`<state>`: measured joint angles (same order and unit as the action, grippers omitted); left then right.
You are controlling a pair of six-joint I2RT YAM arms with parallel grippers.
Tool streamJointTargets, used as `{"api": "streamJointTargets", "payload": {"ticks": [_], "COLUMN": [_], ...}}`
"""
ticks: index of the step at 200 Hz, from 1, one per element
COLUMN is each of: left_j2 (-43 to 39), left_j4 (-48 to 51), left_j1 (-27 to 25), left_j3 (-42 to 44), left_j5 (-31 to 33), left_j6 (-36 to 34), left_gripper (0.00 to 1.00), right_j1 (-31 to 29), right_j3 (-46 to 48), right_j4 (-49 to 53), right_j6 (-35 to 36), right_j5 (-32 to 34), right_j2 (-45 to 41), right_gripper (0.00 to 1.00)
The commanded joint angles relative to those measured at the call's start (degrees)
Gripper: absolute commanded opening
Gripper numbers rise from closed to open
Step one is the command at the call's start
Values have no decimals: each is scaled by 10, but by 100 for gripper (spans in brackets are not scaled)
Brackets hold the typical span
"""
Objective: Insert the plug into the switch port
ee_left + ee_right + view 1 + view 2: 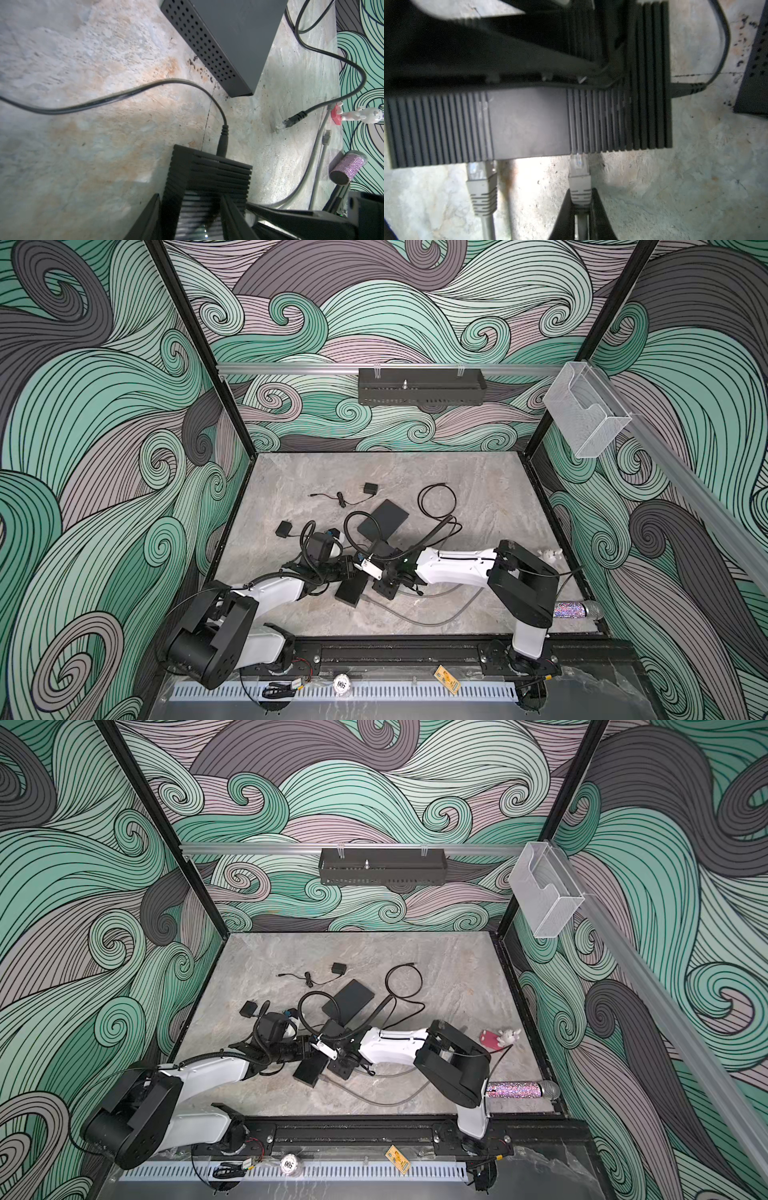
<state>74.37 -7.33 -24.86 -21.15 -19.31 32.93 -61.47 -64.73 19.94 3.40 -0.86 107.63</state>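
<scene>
While left end effector [189,196] clamps switch [527,124], right end effector [580,193] pinches plug [579,176] at its port [578,154].

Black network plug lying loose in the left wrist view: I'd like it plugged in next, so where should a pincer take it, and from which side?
Probably the black boot behind its clear tip, from above, jaws across its sides: the plug lies on the table and its cable trails away behind, leaving the tip free.

The left arm [216,1073] and right arm [395,1042] leaned together over the black switch [309,1072]; a grey cable [388,1102] lay looped beside it.
</scene>
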Motion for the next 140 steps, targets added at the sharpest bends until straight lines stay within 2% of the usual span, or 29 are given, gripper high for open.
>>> {"api": "streamJointTargets", "payload": {"ticks": [1, 62, 104, 140], "left_j2": [8, 39, 29, 27], "left_j4": [29, -16, -32, -39], "left_j1": [-42, -75, -87, -92], "left_j3": [20, 32, 52, 60], "left_j5": [-100, -106, -109, -122], "left_j6": [17, 39, 60, 59], "left_gripper": [45, 43, 43, 43], "right_j1": [7, 27, 45, 50], "right_j3": [-29, -55, -75, -86], "right_j4": [-118, -138, -145, -149], "right_j6": [7, 14, -20, -27], "right_j5": [-9, -59, -35, -45], "right_j2": [23, 35, 44, 58], "right_gripper": [0, 0, 0, 0]}}
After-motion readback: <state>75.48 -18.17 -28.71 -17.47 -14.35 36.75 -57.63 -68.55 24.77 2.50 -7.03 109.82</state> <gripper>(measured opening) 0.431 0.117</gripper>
